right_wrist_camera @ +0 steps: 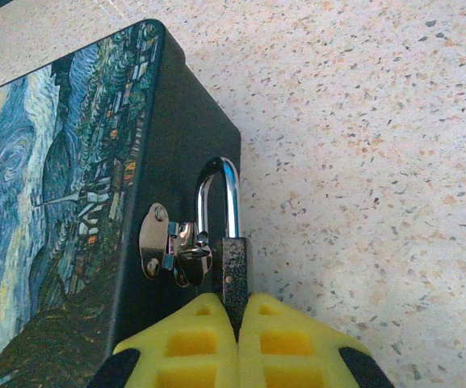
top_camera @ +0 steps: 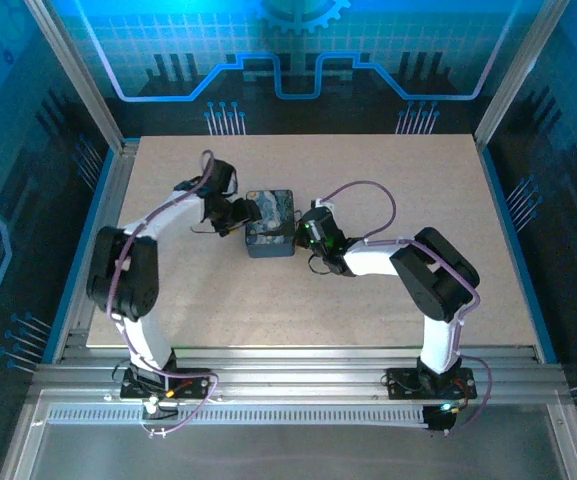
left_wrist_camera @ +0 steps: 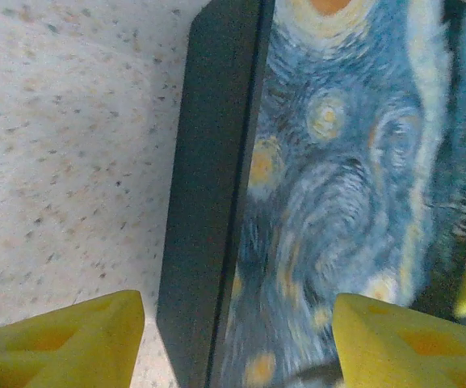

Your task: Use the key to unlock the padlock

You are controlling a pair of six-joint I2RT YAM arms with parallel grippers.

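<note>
Blue-lit walls ring a speckled table [top_camera: 418, 180], and the box [top_camera: 270, 222] sits mid-table with an arm on either side. Over to the right wrist view: the padlock [right_wrist_camera: 234, 271] hangs from the hasp [right_wrist_camera: 155, 240] on the box's dark side wall, its shackle [right_wrist_camera: 220, 194] arching up through the loop, looking open. The right gripper [right_wrist_camera: 237, 303] is clenched on the padlock, the yellow fingers [right_wrist_camera: 188, 343] pressed together with the dark body pinched between them, right at the tips. That reads as the step after unlocking: lock held firm, already open.

On the far side of the box, the left gripper [left_wrist_camera: 237, 311] stands released, with its fingers [left_wrist_camera: 63, 343] spread to either side of the box's near edge and nothing visibly clamped. The painted lid runs away between them.

What comes next, by my reckoning: the open lock has to come off the hasp, and the right fingers hide the lower part of the lock, so I cannot tell where the keyhole faces. The grip may need to shift or tilt the lock outward. The lock is tiny, so unhooking it will be fiddly.
</note>
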